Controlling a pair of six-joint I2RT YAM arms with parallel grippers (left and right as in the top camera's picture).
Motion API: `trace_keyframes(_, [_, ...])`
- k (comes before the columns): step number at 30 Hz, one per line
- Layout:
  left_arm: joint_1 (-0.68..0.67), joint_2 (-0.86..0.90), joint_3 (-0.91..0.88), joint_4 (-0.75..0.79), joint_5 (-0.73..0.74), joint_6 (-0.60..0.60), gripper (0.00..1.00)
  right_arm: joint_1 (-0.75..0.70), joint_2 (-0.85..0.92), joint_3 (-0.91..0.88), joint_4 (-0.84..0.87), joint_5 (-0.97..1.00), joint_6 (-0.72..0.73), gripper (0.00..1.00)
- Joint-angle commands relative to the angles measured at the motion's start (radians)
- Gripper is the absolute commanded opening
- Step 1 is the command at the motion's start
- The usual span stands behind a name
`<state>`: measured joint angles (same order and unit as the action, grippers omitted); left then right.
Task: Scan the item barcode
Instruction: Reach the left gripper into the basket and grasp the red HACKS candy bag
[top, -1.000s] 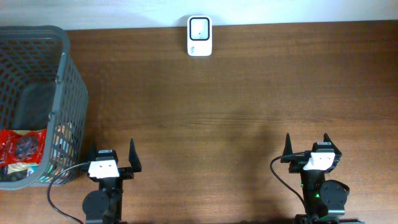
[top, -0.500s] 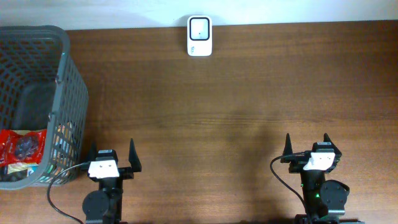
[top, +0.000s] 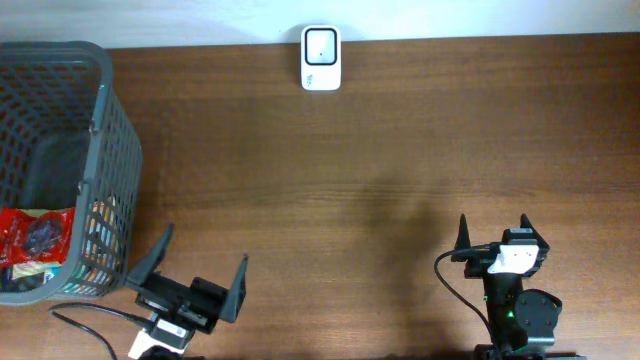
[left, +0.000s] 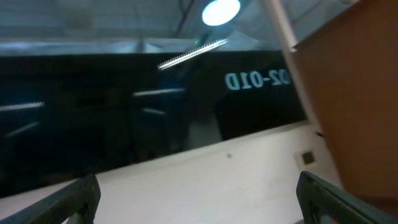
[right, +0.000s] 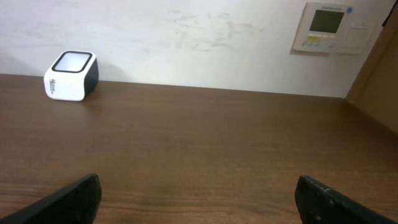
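The item, a red packet (top: 35, 240), lies inside the grey basket (top: 103, 75) at the left. A white barcode scanner (top: 321, 58) stands at the table's far edge; it also shows far left in the right wrist view as the scanner (right: 71, 76). My left gripper (top: 197, 268) is open near the front edge, just right of the basket, turned askew. In the left wrist view the left gripper (left: 198, 186) points up at a wall and a dark window, with nothing between its fingers. My right gripper (top: 494, 225) is open at the front right, and the right gripper (right: 198, 183) is empty over bare wood.
The basket takes up the table's left side, and its near corner stands close to my left arm. A wall control panel (right: 326, 28) hangs behind the table on the right. Brown tabletop (top: 350, 180) lies between the arms and the scanner.
My left arm has swung: its gripper has risen and twisted, and its camera now faces upward. The right arm, packet and scanner have not moved.
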<state>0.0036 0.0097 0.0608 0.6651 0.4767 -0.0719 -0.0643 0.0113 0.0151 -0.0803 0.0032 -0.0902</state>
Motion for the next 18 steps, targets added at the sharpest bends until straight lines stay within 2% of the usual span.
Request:
trace_keyframes(1, [0.006, 0.006, 0.172, -0.164, 0.021, 0.043, 0.99, 0.006, -0.006, -0.01, 0.0, 0.006, -0.007, 0.98])
trace_keyframes(5, [0.006, 0.114, 0.484, -0.523, -0.313, 0.182, 0.99, 0.006, -0.006, -0.01, -0.001, 0.006, -0.007, 0.98])
trace_keyframes(6, [0.006, 0.157, 0.555, -0.599, -0.336, 0.211, 0.99, 0.006, -0.006, -0.01, -0.001, 0.006, -0.007, 0.98])
trace_keyframes(7, [0.006, 0.204, 0.628, -0.677, -0.321, 0.224, 0.99, 0.006, -0.006, -0.01, -0.001, 0.006, -0.007, 0.99])
trace_keyframes(9, [0.006, 0.317, 0.764, -0.832, -0.107, 0.224, 0.99, 0.006, -0.006, -0.01, 0.0, 0.006, -0.007, 0.98])
trace_keyframes(11, [0.006, 0.395, 0.812, -0.871, 0.084, 0.229, 0.99, 0.006, -0.006, -0.01, -0.001, 0.006, -0.007, 0.98])
trace_keyframes(12, [0.006, 0.45, 0.833, -0.864, 0.103, 0.252, 0.99, 0.006, -0.006, -0.01, 0.0, 0.006, -0.007, 0.98])
trace_keyframes(14, [0.006, 0.508, 0.879, -0.872, -0.026, 0.243, 0.99, 0.006, -0.006, -0.01, -0.001, 0.006, -0.007, 0.98])
trace_keyframes(16, [0.006, 0.582, 0.972, -0.935, -0.266, 0.189, 0.99, 0.006, -0.006, -0.01, -0.001, 0.006, -0.007, 0.98])
trace_keyframes(18, [0.006, 0.687, 1.108, -1.035, -0.494, 0.198, 0.99, 0.006, -0.006, -0.01, -0.001, 0.006, -0.007, 0.99])
